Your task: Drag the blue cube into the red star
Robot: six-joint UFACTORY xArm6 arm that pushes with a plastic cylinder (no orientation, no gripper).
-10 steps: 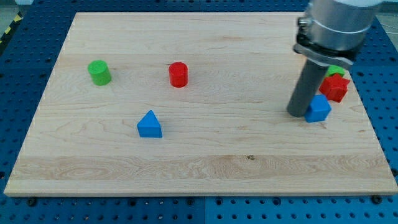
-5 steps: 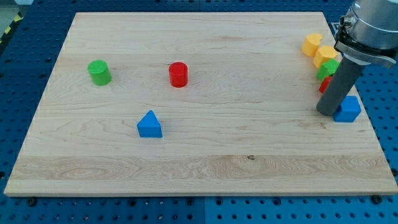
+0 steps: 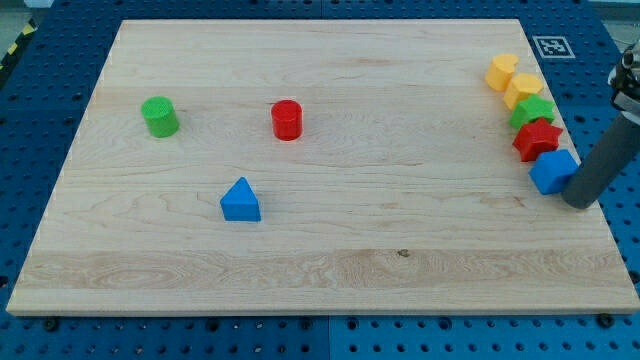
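The blue cube (image 3: 552, 171) lies near the board's right edge, touching the lower side of the red star (image 3: 536, 138). My tip (image 3: 579, 203) is at the end of the dark rod, just right of and slightly below the blue cube, close to it or touching it. The red star sits between the blue cube and a green block (image 3: 531, 110) above it.
Two yellow blocks (image 3: 503, 71) (image 3: 522, 89) continue the column above the green block. A green cylinder (image 3: 159, 116) and a red cylinder (image 3: 287, 119) stand at the upper left. A blue triangle (image 3: 240, 200) lies left of centre. The wooden board (image 3: 320, 240) ends just right of my tip.
My rod has moved from the blue cube's left side round to its right side. The blue cube has shifted right along the red star's lower side. The yellow and green blocks now show.
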